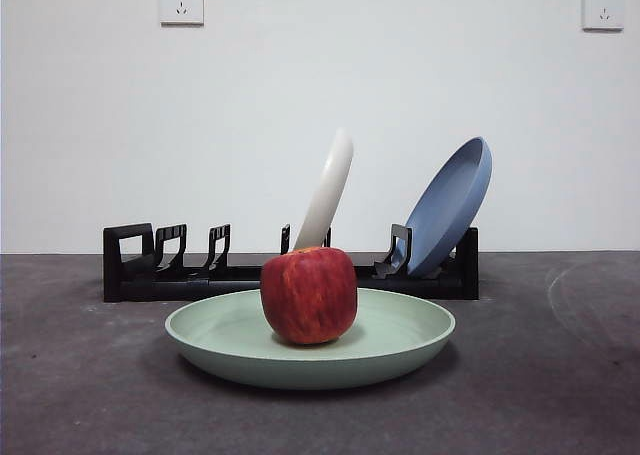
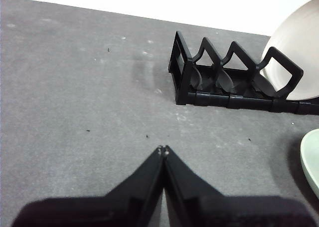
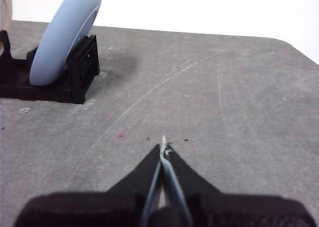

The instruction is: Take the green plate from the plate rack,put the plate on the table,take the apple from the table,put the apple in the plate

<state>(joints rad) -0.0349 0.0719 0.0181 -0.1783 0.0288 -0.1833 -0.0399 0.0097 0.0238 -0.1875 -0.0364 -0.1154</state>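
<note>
Table [image 1: 80,395]: dark grey, rough matte surface, nearest the front camera; bears everything below; faint pale scratches and specks in both wrist views.
Rack [image 1: 290,275]: long low black plastic plate rack with upright slotted holders and a squared loop end; stands behind the green plate, near the white wall; several slots at the loop end empty.
Green plate [image 1: 310,350]: pale sage-green, round, shallow, matte, raised rim; lies flat on the table just before the rack; only a sliver of rim at the edge of the left wrist view [image 2: 311,159].
Blue plate [image 1: 450,210]: dusty-blue round plate; leans tilted in the rack's end slot, opposite the loop end; large in the right wrist view.
White plate [image 1: 328,190]: cream-white round plate; stands on edge, slightly tilted, in a middle slot.
Apple [image 1: 309,295]: deep red, round, yellowish streaks; sits upright in the middle of the green plate.
Left gripper [image 2: 163,149]: black jaws pressed together, holding nothing; above bare table, apart from the rack's loop end.
Right gripper [image 3: 163,147]: black jaws closed tip to tip, holding nothing; above bare table, well apart from the blue plate's end of the rack.
</note>
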